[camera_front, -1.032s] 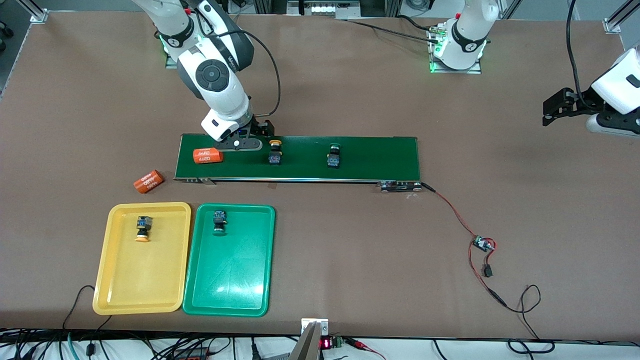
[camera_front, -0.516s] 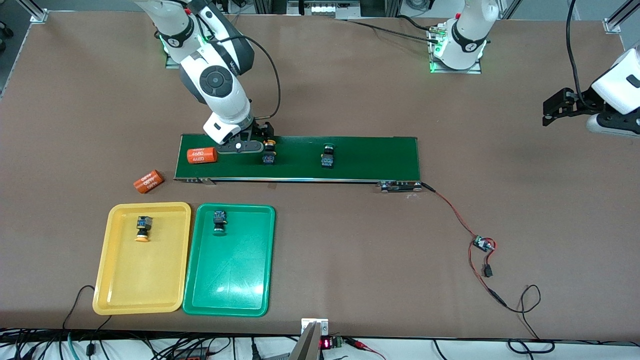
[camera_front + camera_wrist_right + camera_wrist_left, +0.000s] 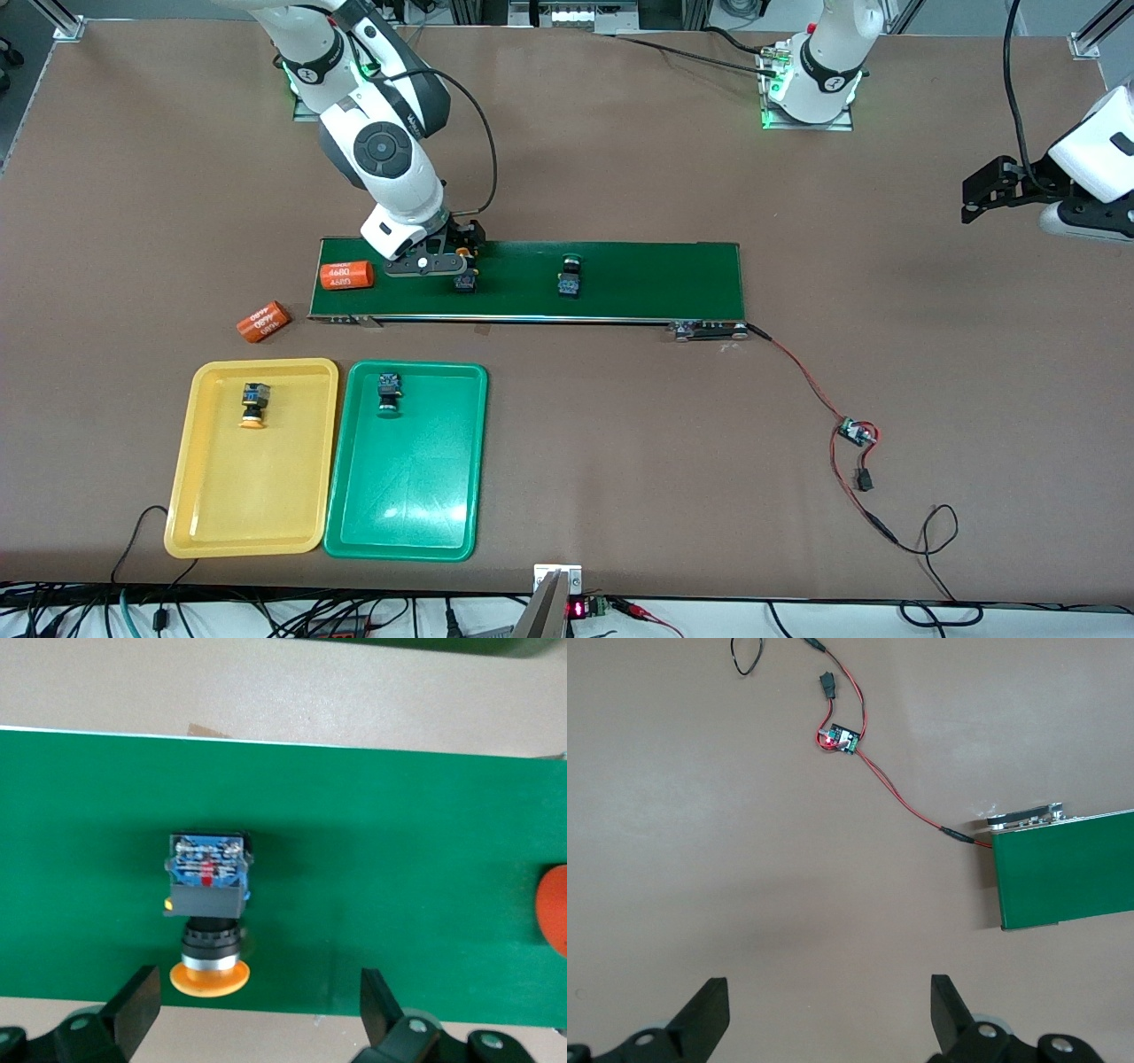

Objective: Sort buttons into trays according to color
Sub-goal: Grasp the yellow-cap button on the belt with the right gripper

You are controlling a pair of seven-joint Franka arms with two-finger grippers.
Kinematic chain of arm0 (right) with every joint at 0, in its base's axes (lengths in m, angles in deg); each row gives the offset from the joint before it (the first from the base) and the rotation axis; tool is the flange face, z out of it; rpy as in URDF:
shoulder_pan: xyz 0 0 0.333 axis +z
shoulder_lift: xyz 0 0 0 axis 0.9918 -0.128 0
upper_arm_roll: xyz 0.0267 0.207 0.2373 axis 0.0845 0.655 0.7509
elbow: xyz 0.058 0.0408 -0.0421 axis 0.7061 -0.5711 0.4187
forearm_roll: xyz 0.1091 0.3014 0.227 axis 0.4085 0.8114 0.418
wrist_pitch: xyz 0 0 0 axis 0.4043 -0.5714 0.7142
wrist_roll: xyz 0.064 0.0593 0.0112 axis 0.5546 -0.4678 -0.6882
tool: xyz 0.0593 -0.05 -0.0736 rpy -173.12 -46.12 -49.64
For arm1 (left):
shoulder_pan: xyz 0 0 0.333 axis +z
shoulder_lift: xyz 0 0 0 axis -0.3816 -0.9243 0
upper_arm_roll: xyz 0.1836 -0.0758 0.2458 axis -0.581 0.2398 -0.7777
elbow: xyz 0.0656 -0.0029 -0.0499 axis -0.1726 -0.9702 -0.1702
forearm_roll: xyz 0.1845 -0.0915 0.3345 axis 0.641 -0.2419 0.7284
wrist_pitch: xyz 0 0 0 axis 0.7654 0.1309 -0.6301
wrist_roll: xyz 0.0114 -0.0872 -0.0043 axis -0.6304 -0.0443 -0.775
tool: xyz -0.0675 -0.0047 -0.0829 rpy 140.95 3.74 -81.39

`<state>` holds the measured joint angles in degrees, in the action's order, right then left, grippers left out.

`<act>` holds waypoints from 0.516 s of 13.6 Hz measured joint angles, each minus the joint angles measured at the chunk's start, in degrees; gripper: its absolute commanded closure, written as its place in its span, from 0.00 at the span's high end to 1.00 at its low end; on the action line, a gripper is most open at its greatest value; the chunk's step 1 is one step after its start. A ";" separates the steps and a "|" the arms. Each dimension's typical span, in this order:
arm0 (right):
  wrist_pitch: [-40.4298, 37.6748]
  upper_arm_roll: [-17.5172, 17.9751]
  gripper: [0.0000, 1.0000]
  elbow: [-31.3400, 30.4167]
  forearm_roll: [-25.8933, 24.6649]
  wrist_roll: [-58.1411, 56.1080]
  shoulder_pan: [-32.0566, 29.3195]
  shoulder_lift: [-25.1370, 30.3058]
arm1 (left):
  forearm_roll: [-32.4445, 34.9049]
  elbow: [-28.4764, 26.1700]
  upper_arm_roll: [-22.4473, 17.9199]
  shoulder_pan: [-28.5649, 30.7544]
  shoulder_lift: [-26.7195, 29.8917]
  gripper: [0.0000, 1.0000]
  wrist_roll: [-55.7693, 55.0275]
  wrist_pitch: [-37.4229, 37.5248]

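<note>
Both belt buttons have drifted toward frame left. Yellow-capped black-and-blue push-button switch (image 3: 464,281) lies on the long green conveyor belt (image 3: 656,279) under the wide-open right gripper (image 3: 431,264); light, rigid, best pinched across its square body. Left gripper (image 3: 974,197) waits at right edge, spread wide.

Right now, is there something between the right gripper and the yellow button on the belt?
Nothing visible. The right gripper hangs open over the belt, and the yellow button lies between its fingers with only bare belt around it. The orange cylinder lies apart, toward the belt's end.
</note>
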<state>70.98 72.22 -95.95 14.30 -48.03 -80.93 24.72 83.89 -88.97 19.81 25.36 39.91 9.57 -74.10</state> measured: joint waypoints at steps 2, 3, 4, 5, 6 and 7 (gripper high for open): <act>2.21 -1.00 1.00 -0.01 0.00 0.08 0.01 -1.23 | 0.00 0.00 0.00 0.00 0.00 1.00 0.00 0.00; 3.35 -1.76 1.00 0.00 -0.03 0.08 0.00 -2.17 | 0.00 0.00 0.00 0.00 0.00 1.00 0.00 0.04; 4.07 -2.32 1.00 0.02 -0.11 0.08 -0.01 -3.05 | 0.00 0.00 0.00 0.00 0.00 1.00 0.00 0.12; 4.42 -2.48 0.99 0.11 -0.12 0.07 -0.03 -3.62 | 0.00 0.00 0.00 0.00 0.00 1.00 0.00 0.26; 4.46 -2.48 0.96 0.19 -0.14 0.07 -0.02 -3.90 | 0.00 0.00 0.00 0.00 0.00 1.00 0.00 0.40; 4.46 -2.49 0.96 0.21 -0.14 0.07 -0.02 -3.96 | 0.00 0.00 0.00 0.00 0.00 1.00 0.00 0.52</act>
<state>75.44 69.74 -95.75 14.16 -47.96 -80.95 20.75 83.89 -88.97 19.81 25.36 39.91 9.56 -73.58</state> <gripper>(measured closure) 0.004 0.000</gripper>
